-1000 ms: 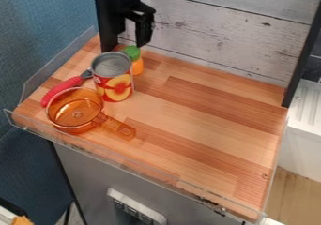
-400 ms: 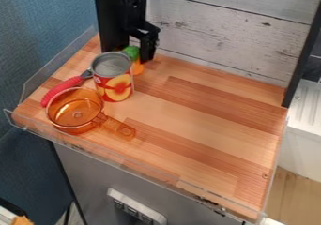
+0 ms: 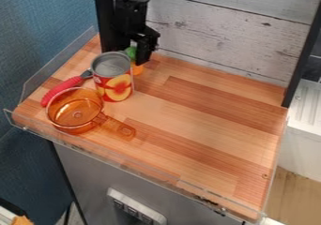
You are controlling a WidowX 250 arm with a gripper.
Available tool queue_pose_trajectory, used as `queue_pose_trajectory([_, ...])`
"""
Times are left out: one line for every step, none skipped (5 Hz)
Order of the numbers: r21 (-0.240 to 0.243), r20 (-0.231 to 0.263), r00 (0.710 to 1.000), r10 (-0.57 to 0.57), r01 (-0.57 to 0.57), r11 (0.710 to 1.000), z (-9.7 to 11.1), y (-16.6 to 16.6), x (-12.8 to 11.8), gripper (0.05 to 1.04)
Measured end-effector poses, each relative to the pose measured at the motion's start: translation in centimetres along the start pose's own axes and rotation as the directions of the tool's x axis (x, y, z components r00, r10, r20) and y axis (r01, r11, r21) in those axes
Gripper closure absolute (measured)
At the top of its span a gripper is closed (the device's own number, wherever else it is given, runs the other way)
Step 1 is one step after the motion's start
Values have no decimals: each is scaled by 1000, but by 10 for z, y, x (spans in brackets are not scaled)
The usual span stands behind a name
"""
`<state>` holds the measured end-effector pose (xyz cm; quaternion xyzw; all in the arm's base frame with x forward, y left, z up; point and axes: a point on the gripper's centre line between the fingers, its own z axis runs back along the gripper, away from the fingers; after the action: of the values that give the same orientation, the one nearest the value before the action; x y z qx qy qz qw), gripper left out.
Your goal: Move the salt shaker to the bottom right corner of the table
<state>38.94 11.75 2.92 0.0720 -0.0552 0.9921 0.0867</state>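
Weathered white planks (image 3: 219,32) back the wooden desk (image 3: 201,116), and I'm hanging over its far left part, camera's view. So the thing I take for the salt shaker (image 3: 137,70), orange body, green top, is right by my fingers (image 3: 143,57). It looks upright, long axis pretty much up and down, green end up. I'm covering part of its right side, with bits of green and orange peeking out to my left. Touching or just beside? Can't tell. Can't tell how far apart my fingers are either, or whether I've got hold of anything.

What makes this fiddly is the open fruit can (image 3: 114,81), which stands close in front of the shaker and overlaps it from the camera side. Imo the job is at the grasp step: one finger needs to fit on each side of that upright body without nudging the can. Then I'd lift straight up before heading for the near right corner, diagonally across the desk. Dragging toward the camera could knock the can into the orange see-through saucepan (image 3: 74,118).
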Motion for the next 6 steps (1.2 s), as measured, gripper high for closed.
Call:
queue_pose_trajectory([1, -3, 1000, 8, -8, 1000, 0, 0, 0, 491])
queue_pose_trajectory([-1, 7, 1000, 1, -1, 1000, 1, -1, 1, 491])
queue_pose_trajectory([1, 3, 999, -50, 50, 999, 1, 0, 0, 491])
queue_pose_trajectory([-7, -8, 987, -163, 163, 987, 15, 6, 0, 491])
queue_pose_trajectory([-50, -58, 953, -297, 295, 954, 47, 23, 1, 491])
queue_pose_trajectory([-70, -75, 911, -406, 401, 913, 66, 47, 16, 491])
